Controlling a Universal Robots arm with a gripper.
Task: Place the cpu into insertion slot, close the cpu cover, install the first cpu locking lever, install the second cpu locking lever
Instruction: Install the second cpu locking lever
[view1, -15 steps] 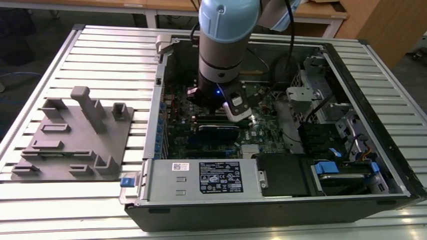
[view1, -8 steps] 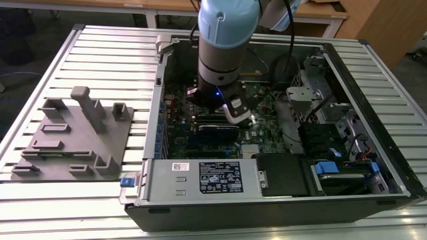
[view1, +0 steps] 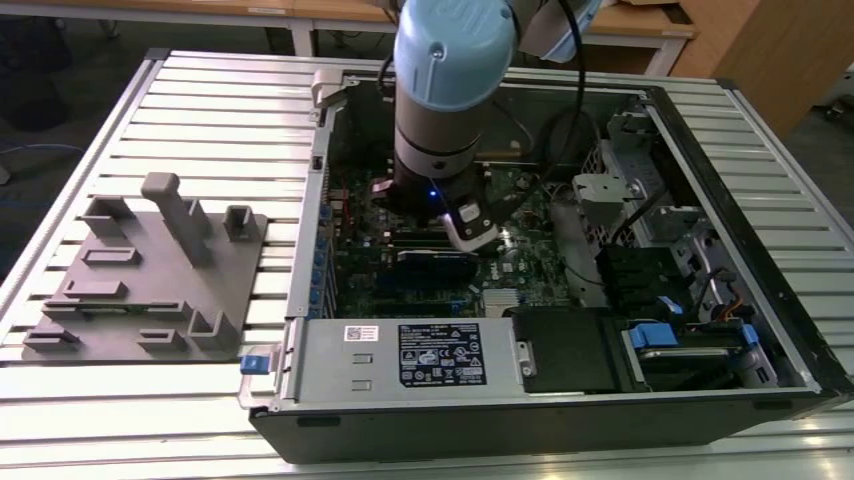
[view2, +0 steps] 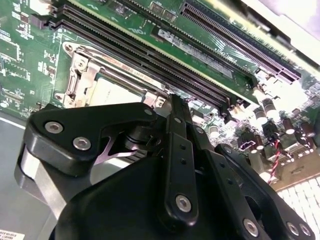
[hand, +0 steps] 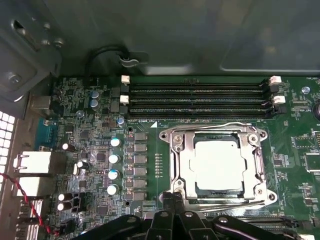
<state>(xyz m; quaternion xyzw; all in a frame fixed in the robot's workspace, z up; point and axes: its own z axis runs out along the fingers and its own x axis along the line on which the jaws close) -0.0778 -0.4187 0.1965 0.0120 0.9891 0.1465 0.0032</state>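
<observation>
CPU (hand: 218, 164) sits seated in the insertion slot (hand: 200, 188) under the shut cpu cover (hand: 186, 165) in the first wrist view, so you are at the lever stage. In the second wrist view your gripper (view2: 175, 102) hangs just beside the socket, fingers pressed together on nothing. In the exterior view the arm (view1: 447, 110) reaches into the open computer case (view1: 747, 250).

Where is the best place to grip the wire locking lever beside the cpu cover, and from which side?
Probably at the locking lever's free end near the gripper, coming from above. The thin wire lies flat along the cpu cover's edge.
</observation>
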